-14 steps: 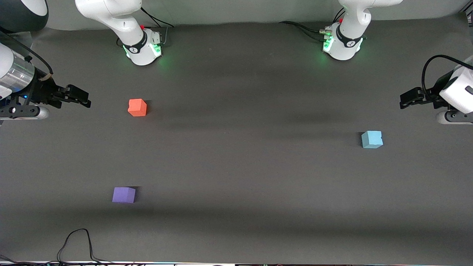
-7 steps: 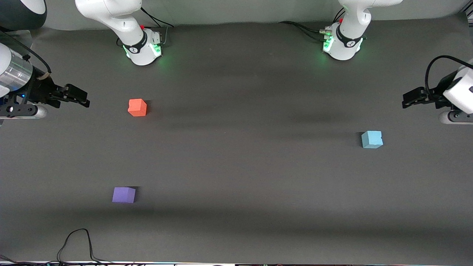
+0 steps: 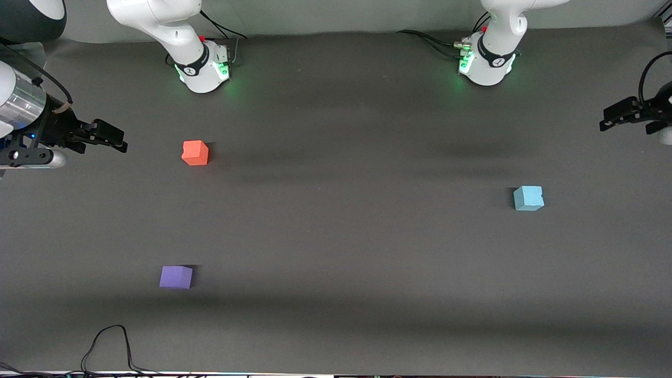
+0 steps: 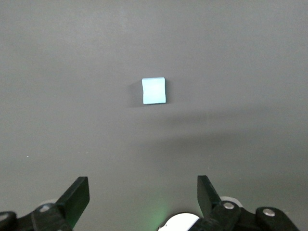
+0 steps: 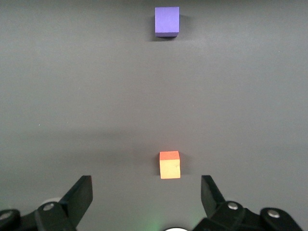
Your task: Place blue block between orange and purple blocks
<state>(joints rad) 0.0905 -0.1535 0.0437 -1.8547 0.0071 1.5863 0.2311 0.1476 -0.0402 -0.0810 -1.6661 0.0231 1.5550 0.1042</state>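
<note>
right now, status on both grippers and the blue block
Left gripper open, empty, up at the left arm's end. Right gripper open, empty, high above the table. Blue block untouched on table, apart from purple block. Nothing in the way.

My left gripper hangs in the air over the left arm's end of the table, its fingers spread wide apart and holding nothing. My left arm's base stands at the table's edge, the forearm reaching out above that end. My right gripper hangs over the right arm's end of the table, its fingers likewise spread wide and bare. My right wrist sits level, the gripper pointing down at the table.
</note>
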